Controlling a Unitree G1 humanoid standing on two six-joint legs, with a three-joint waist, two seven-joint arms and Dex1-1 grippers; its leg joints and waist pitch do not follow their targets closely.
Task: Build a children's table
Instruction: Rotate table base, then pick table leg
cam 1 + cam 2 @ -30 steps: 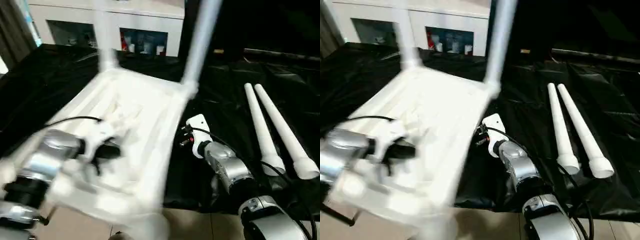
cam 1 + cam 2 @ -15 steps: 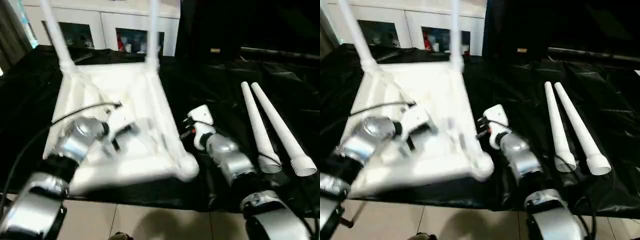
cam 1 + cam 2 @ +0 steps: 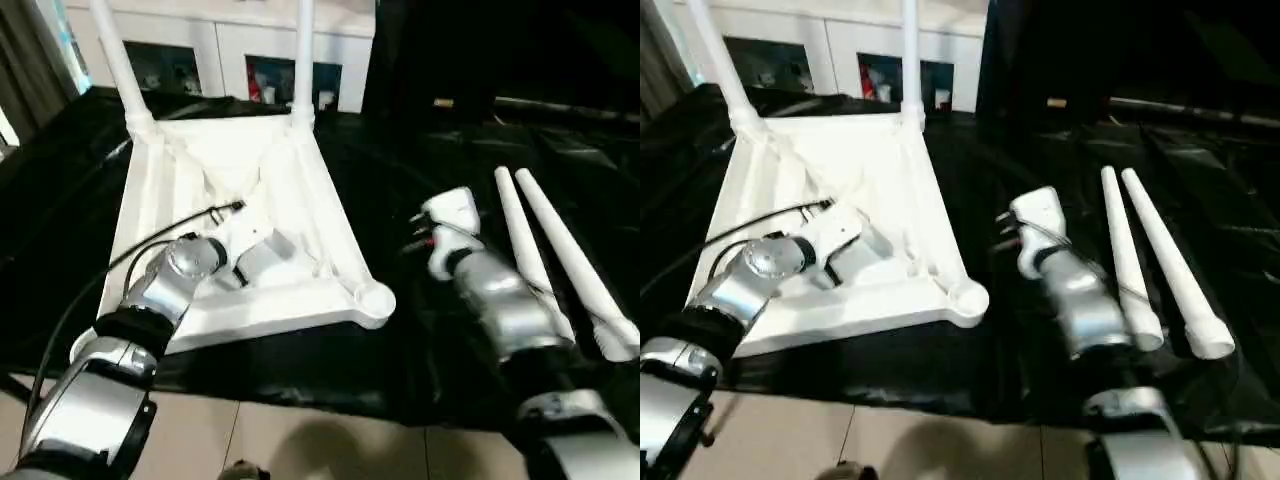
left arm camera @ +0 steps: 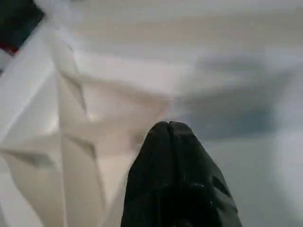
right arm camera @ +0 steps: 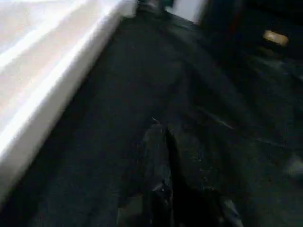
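Observation:
The children's table top [image 3: 235, 160] lies upside down on the black cloth, ribbed underside up. Two white legs [image 3: 122, 75] [image 3: 303, 60] stand upright in its far corner sockets. The near right socket [image 3: 375, 298] holds nothing. My left gripper [image 3: 243, 272] is shut, its black fingertips [image 4: 168, 130] moving just above the underside. My right gripper [image 3: 415, 240] is shut over the cloth, between the top's right edge [image 5: 52, 90] and two loose legs [image 3: 522, 255] [image 3: 572, 262] lying side by side.
The black-draped work table [image 3: 420, 150] runs back to a white cabinet [image 3: 230, 50]. Its front edge drops to a tiled floor [image 3: 300, 440]. A black cable [image 3: 150, 240] loops over my left forearm.
The table top, tilted up off the cloth a second ago, now lies flat. My right gripper has drawn away from the top's edge toward the loose legs. The camera has shifted too.

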